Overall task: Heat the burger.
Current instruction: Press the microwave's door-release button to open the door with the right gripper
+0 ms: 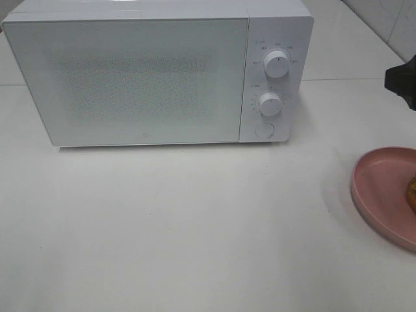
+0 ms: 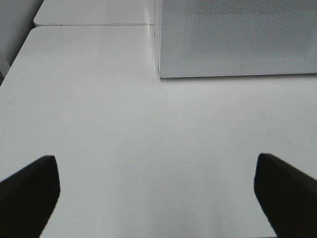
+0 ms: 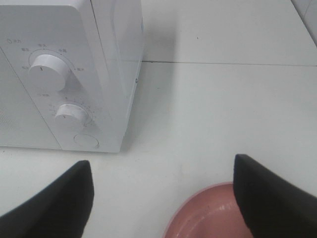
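Only a golden-brown sliver of the burger (image 1: 412, 190) shows, at the right edge of the exterior view, sitting on a round pink plate (image 1: 367, 179). In the right wrist view my right gripper (image 3: 162, 166) hangs open and empty just above the plate's far rim, facing the microwave's control panel. My left gripper (image 2: 156, 171) is wide open over bare table, with nothing between its fingers, and points at the microwave's lower left corner. A dark part of the right arm (image 1: 403, 81) pokes in at the right edge.
A white microwave (image 1: 130, 78) stands at the back of the white table (image 1: 195, 227) with its door shut. Its panel carries two knobs (image 1: 277, 65) (image 1: 269, 103) and a round button (image 1: 264, 129). A table seam (image 3: 223, 63) runs behind it.
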`<action>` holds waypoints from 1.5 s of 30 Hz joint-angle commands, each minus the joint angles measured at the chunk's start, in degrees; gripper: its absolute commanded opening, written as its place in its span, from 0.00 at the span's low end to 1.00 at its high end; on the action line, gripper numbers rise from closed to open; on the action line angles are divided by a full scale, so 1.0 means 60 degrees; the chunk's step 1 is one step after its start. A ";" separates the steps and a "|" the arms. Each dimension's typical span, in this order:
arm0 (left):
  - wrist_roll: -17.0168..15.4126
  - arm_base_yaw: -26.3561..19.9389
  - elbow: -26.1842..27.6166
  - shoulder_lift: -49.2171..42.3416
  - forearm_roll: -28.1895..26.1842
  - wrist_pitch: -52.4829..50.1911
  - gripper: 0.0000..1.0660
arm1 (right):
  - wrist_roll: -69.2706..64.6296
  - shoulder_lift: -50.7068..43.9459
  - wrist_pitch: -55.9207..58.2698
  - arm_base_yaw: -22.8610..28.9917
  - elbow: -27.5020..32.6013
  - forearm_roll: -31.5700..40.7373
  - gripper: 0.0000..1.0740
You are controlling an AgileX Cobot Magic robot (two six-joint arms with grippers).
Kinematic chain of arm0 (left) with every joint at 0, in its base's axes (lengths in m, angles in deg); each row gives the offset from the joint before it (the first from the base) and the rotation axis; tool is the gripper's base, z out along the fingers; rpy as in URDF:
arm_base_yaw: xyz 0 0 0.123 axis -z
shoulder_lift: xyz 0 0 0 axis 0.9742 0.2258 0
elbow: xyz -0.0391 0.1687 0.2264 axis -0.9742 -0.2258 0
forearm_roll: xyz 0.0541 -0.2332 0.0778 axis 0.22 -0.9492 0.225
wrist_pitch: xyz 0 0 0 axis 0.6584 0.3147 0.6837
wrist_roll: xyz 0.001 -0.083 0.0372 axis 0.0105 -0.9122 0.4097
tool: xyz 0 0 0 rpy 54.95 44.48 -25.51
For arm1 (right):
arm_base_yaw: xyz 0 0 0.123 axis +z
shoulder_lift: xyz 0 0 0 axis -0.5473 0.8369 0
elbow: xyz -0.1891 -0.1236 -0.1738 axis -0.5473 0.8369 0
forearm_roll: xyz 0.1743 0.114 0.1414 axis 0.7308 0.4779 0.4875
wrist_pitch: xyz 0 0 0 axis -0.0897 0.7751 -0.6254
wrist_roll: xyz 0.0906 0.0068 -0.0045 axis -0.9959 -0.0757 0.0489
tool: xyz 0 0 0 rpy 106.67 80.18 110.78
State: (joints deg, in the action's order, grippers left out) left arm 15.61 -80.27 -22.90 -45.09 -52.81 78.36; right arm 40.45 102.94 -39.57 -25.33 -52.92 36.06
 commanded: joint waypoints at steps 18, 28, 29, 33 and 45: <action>0.0019 -0.0038 -0.0038 -0.0201 -0.0010 -0.0115 0.94 | 0.2855 0.3142 -0.5806 0.1041 0.1031 0.2712 0.71; 0.0019 -0.0038 -0.0038 -0.0201 -0.0010 -0.0115 0.94 | 0.5691 0.4841 -1.0170 0.3084 0.1576 0.7172 0.71; 0.0019 -0.0038 -0.0038 -0.0201 -0.0010 -0.0115 0.94 | 0.5749 0.5023 -1.0542 0.3342 0.1576 0.7410 0.71; 0.0019 -0.0038 -0.0038 -0.0201 -0.0010 -0.0115 0.94 | 0.5462 0.5796 -1.1621 0.4297 0.1576 0.8060 0.71; 0.0019 -0.0038 -0.0038 -0.0201 -0.0010 -0.0115 0.94 | 0.3304 0.6875 -1.2023 0.5453 0.1576 0.8088 0.65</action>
State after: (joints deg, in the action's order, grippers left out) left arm 15.61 -80.27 -22.90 -45.09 -52.81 78.36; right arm 64.11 143.10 -110.15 6.81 -43.41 84.82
